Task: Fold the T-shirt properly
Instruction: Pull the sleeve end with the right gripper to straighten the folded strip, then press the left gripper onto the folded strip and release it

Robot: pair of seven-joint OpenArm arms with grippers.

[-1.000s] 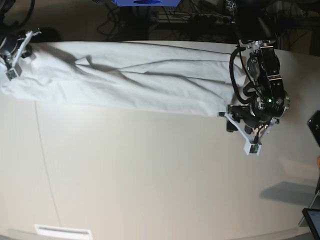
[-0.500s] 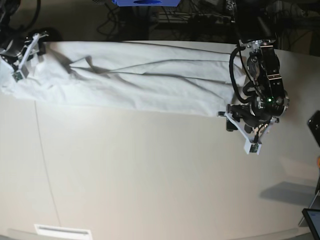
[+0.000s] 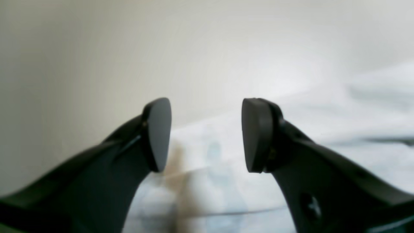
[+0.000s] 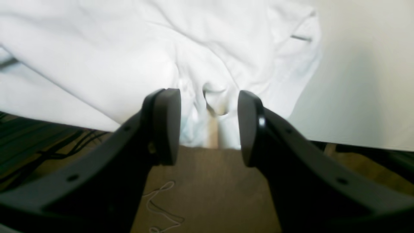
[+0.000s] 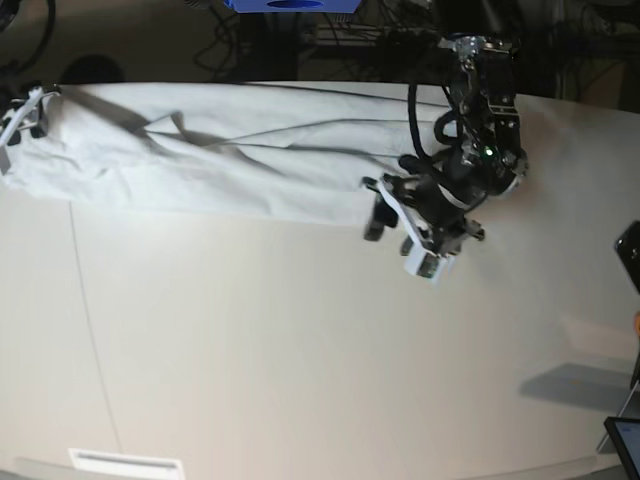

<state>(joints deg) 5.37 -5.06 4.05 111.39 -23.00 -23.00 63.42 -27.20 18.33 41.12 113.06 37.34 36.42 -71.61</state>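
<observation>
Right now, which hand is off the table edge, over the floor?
The right hand: its wrist view shows brown floor and cables under open fingers, the T-shirt just ahead. The left hand is open over cloth on the table.

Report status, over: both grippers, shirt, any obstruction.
Left gripper open, empty. Right gripper open, empty, at shirt end. Shirt in long band on table. No obstruction.

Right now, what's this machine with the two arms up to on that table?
It is folding a white T-shirt, which lies in a long band across the far side of the table. Neither arm holds it at this moment. The left gripper hangs open by the cloth's near edge with nothing between its fingers. The right gripper is at the shirt's other end, at the table's edge, jaws apart and empty.
</observation>
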